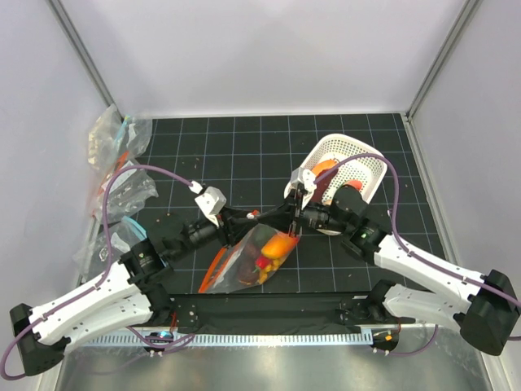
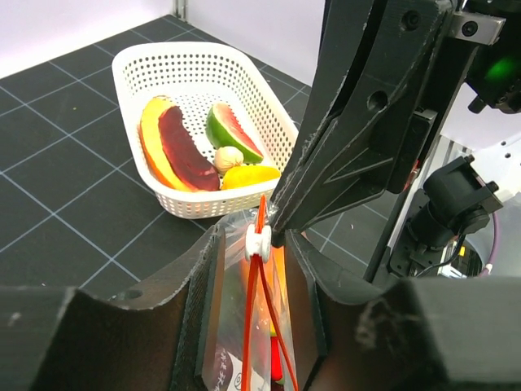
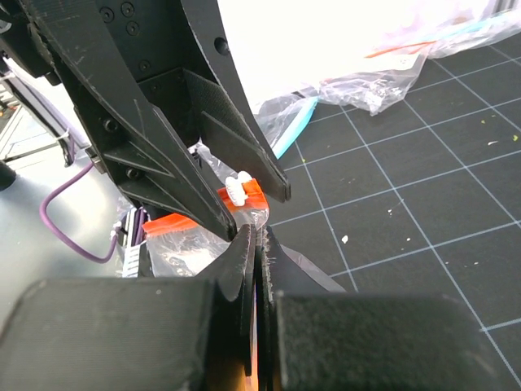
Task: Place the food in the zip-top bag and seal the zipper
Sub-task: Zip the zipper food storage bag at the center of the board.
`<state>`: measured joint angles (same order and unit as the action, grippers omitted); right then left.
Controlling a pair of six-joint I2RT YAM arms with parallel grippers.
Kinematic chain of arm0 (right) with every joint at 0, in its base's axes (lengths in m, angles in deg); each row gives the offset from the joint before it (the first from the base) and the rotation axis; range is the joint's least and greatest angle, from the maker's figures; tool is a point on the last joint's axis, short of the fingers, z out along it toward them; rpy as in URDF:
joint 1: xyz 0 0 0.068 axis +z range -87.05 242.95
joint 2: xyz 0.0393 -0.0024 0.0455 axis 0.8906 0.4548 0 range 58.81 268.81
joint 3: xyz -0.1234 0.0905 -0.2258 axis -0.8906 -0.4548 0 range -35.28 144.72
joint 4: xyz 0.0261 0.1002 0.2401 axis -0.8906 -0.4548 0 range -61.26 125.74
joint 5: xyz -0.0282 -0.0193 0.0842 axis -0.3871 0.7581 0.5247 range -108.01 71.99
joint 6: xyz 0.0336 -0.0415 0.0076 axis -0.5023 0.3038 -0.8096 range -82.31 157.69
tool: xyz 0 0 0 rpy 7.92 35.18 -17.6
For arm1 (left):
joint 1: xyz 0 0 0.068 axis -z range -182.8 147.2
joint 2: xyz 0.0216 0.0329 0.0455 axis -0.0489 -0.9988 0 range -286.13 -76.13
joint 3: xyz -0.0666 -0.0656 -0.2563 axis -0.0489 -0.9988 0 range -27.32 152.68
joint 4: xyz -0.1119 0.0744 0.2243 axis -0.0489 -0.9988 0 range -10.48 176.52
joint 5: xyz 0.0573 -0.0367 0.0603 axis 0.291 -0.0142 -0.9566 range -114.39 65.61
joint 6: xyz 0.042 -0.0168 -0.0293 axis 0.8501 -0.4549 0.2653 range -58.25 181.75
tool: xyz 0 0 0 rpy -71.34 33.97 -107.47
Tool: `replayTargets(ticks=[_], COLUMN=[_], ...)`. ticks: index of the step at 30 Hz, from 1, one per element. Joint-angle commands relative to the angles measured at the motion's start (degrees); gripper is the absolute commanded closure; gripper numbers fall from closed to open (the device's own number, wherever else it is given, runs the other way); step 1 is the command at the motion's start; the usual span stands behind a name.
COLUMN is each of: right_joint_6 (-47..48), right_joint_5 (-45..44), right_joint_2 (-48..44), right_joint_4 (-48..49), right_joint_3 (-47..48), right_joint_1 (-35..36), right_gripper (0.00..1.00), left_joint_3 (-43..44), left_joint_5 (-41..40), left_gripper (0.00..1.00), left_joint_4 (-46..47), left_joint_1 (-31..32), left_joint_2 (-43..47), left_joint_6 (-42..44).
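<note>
Above the table, midway, the zip-top bag [image 1: 244, 269], limp slippery film, holds some food [image 1: 277, 248]. The right gripper [image 3: 254, 236] clamps its zipper [image 2: 248, 326] end. The left gripper [image 2: 256, 236] straddles the slider [image 2: 258, 244], jaws apart, seemingly not touching. Grip the stiffer strip. Farther right, the basket [image 1: 346, 142] holds more.

The rear-centre strip of the black gridded mat [image 1: 236, 147] is being left open for passage. Its right rear corner is being occupied by the white lattice plastic basket [image 1: 370, 163], and its left edge is being crowded by crumpled clear bags with teal marks [image 1: 114, 155]. The centre is being blocked by the clear zip-top bag [image 1: 240, 269], at whose upper end the left gripper [image 2: 256, 269] and right gripper [image 3: 256, 240] are being held tip to tip. The gap between the left gripper's fingers is being crossed by the red-orange zipper strip [image 2: 251, 318].
</note>
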<state>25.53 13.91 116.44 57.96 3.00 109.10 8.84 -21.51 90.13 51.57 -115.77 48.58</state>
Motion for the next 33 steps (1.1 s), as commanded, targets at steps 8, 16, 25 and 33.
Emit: replayTargets(ticks=[8,16,25,33], right_joint_6=[0.91,0.56,-0.23,-1.63], right_joint_5=[-1.24,-11.08,-26.97,-44.65], right_joint_2=[-0.84,-5.41,-12.53,-18.60], right_joint_4=[1.60,2.65,3.97,5.03], right_joint_3=[2.68,-0.05,-4.00,-8.13], right_joint_1=[0.61,0.61,0.52,0.43], right_gripper=[0.99,0.99,0.99,0.99], left_joint_3=[0.66,0.75,2.60,2.77], left_joint_5=[1.61,2.49,5.03,5.21], left_gripper=[0.95,1.00,1.00,1.00], left_joint_4=[2.62,2.27,1.04,0.60], left_joint_1=[0.04,0.04,0.04,0.04], left_joint_2=[-0.44,-0.79,-5.01,-5.28], left_joint_6=[0.78,0.42,-0.10,-0.19])
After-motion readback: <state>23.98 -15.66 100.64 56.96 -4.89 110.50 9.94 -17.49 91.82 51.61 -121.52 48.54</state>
